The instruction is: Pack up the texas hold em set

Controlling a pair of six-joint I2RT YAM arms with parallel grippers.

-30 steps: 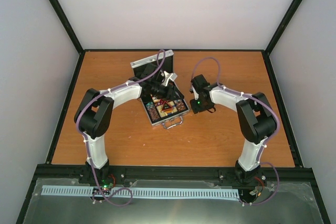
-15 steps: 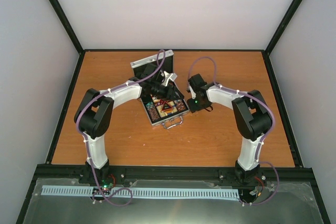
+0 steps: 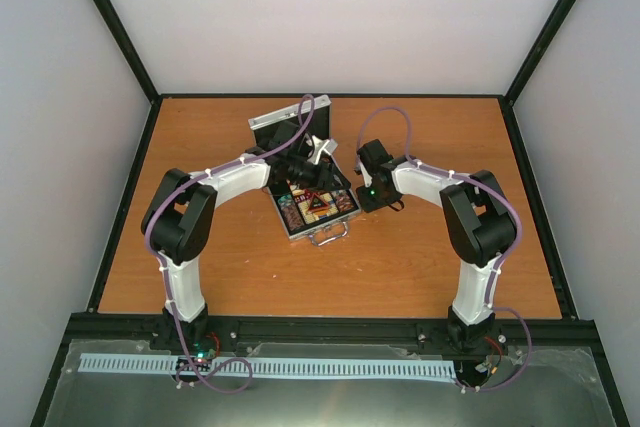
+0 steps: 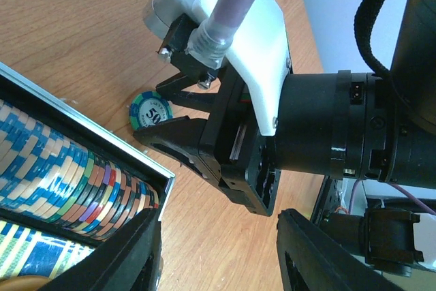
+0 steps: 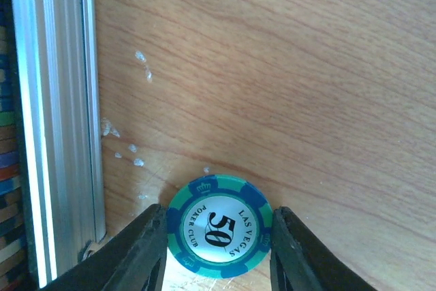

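Showing a robot's right gripper point(image 5: 218, 236) down at a wooden table point(image 5: 306, 66), its two dark fingers standing one on each side of a single poker chip point(image 5: 219, 225). The chip is green and blue with a white centre marked 50. It lies flat on the wood, directly between the fingertips. The fingers sit at its rim; whether they are pressing on it cannot be told. Just outside one finger runs the silver wall of the open case point(image 5: 58, 114), near the chip but not touching it. Inside that wall, rows of chip stacks point(image 4: 75, 182) lie on edge. The left gripper point(image 4: 218, 236) hangs above the case's corner, its fingers apart and holding nothing, with the right gripper close in front of it.

Judging from this, the loose chip has yet to go into the case. Likely trouble: the chip is thin and flat, so the fingertips may ride over its rim or skid it along the wood. The finger nearest the case may catch the metal wall. The two grippers are also close enough to knock together
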